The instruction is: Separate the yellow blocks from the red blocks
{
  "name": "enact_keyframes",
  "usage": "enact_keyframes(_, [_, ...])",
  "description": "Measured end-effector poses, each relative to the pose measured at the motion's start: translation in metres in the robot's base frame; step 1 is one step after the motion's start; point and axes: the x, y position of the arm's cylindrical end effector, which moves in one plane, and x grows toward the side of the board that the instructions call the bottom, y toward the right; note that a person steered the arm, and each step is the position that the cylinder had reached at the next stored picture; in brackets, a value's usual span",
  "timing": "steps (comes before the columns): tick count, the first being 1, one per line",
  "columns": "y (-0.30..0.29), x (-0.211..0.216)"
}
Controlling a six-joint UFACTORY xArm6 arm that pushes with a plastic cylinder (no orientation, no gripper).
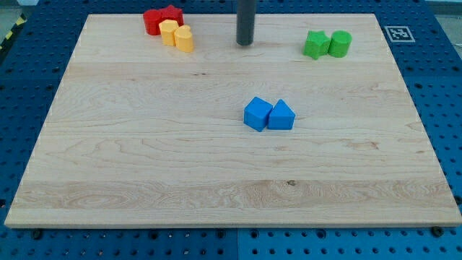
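Observation:
Two red blocks sit at the view's top left: a round one and a star-shaped one. Two yellow blocks touch them just below: a hexagonal one and a heart-shaped one. The four form one tight cluster. My tip is at the view's top centre, to the right of the yellow heart, with a clear gap between them. It touches no block.
Two green blocks, a star shape and a cylinder, sit at the top right. Two blue blocks, a cube and a wedge, touch near the board's middle. A marker tag is at the top right corner.

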Motion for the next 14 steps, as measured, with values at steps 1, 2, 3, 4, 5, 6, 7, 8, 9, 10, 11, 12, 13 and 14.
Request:
enact_keyframes(1, [-0.005, -0.004])
enact_keyframes(2, [-0.024, -0.010])
enact_keyframes(3, [-0.064, -0.015])
enact_keyframes(4, [-0.096, -0.015])
enact_keyframes(5, [-0.112, -0.014])
enact_keyframes(6, [-0.112, -0.014])
enact_keyframes(7, [-0.120, -0.016])
enact_keyframes(8, [-0.132, -0.003])
enact_keyframes(9, [-0.138, 0.001])
enact_keyframes(10, [-0.151, -0.009])
enact_keyframes(11, [-0.169, -0.012])
enact_keyframes(12, [-0.192, -0.012])
enact_keyframes(13, [-0.214, -0.012])
enact_keyframes(14, [-0.239, -0.016])
